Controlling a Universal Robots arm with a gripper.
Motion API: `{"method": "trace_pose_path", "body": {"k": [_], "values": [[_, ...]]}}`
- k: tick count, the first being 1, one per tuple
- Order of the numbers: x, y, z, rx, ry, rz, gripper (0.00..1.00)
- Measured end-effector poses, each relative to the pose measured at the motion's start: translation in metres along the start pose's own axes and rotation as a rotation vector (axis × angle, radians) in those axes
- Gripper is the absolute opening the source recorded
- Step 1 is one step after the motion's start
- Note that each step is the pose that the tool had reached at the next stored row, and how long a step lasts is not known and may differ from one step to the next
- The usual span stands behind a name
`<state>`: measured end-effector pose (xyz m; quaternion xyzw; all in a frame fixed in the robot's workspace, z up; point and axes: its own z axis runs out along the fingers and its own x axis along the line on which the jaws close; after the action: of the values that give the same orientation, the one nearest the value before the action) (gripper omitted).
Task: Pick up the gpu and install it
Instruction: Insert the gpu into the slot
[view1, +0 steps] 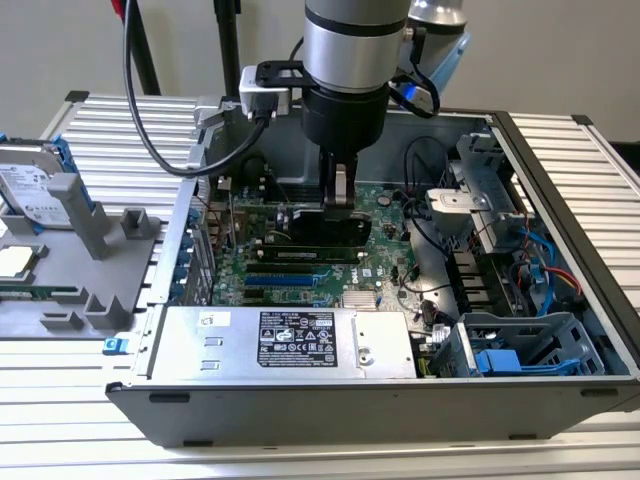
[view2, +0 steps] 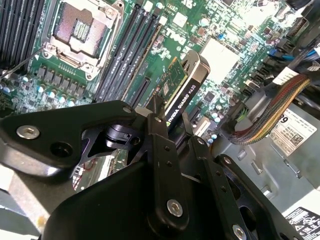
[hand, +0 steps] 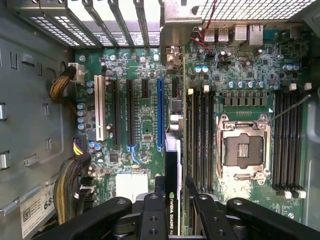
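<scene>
The gpu (view2: 184, 85) is held on its edge by the gripper (view2: 172, 120). The two black fingers (view2: 159, 131) are closed tight on its sides, as seen in both wrist views. The card (hand: 171, 165) is held upright over the big green motherboard (hand: 140, 115), inside the open computer case (view1: 560, 180). In the first wrist view, it is lined up just beside the long blue slot (hand: 160, 112). It cannot be told whether the card is touching the board. In the exterior view, the gripper (view1: 338, 205) is seen low inside the case, with the card (view1: 325, 238) below it. A silver power box (view1: 285, 342) is seen at the near side of the case.
</scene>
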<state>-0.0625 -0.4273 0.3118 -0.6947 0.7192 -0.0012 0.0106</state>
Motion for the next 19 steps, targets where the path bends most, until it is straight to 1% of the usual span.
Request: {"method": "trace_pose_path", "body": {"k": [10,19], "values": [[0.0000,0.0000,0.0031,0.0000,0.0001,0.000,0.00],[0.0001,0.0001,0.0039,0.0001,0.0001,0.000,0.00]]}}
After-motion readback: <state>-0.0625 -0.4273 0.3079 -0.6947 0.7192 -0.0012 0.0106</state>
